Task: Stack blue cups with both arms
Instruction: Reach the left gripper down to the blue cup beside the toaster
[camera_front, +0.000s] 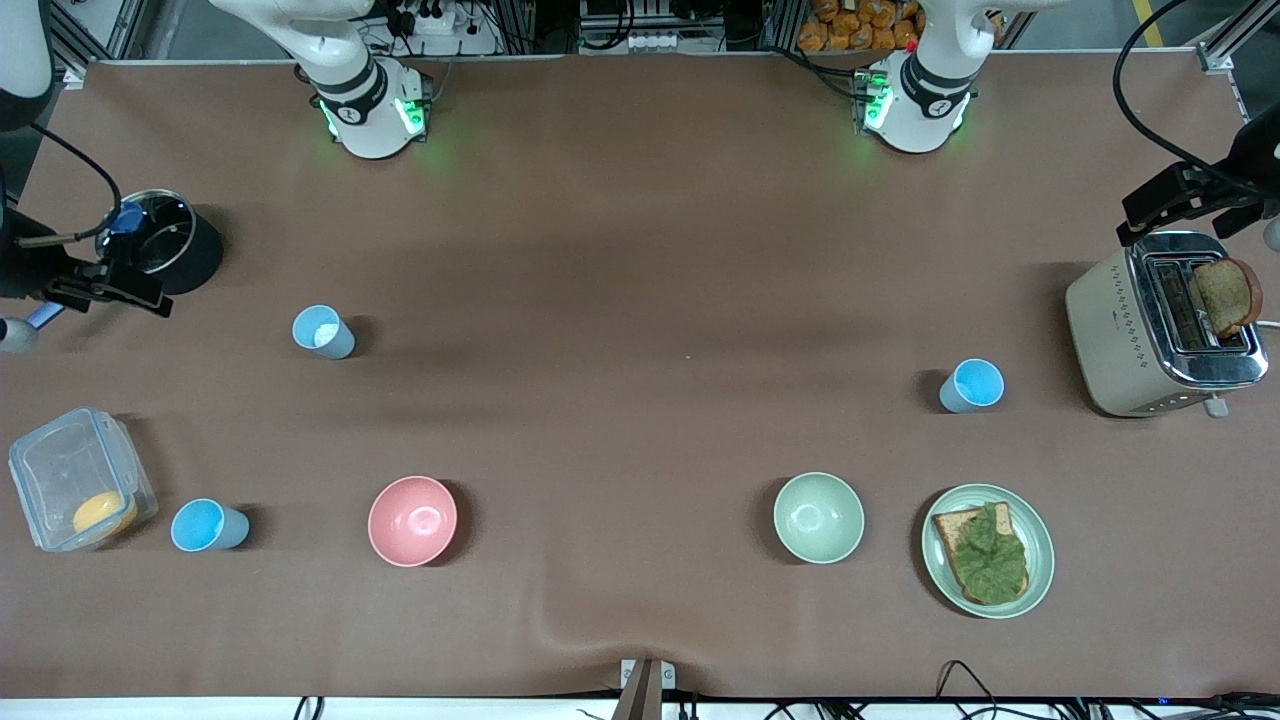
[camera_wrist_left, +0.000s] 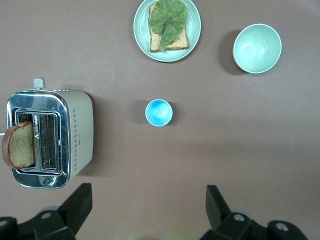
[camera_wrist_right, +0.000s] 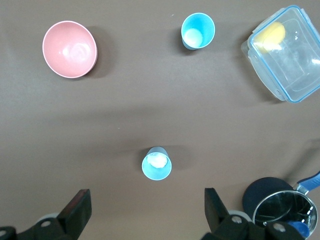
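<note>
Nearest the camera stood one blue cup (camera_front: 208, 526) by the box (camera_front: 78, 480); two more cups (camera_front: 323, 331) (camera_front: 972, 385) sat under the raised, wide-open right gripper (camera_wrist_right: 145, 210) and left gripper (camera_wrist_left: 147, 207). Light, slick, thin-walled plastic: best pinched at the rim.

A brown cloth covers the worktop (camera_front: 640, 300) from edge to edge, with a small wrinkle at its lower middle edge. Along the top of the frame stand aluminium frame rails (camera_front: 1225, 45), a white power strip (camera_front: 430, 18) and tangled black cables. Soft, even light falls from overhead.
</note>
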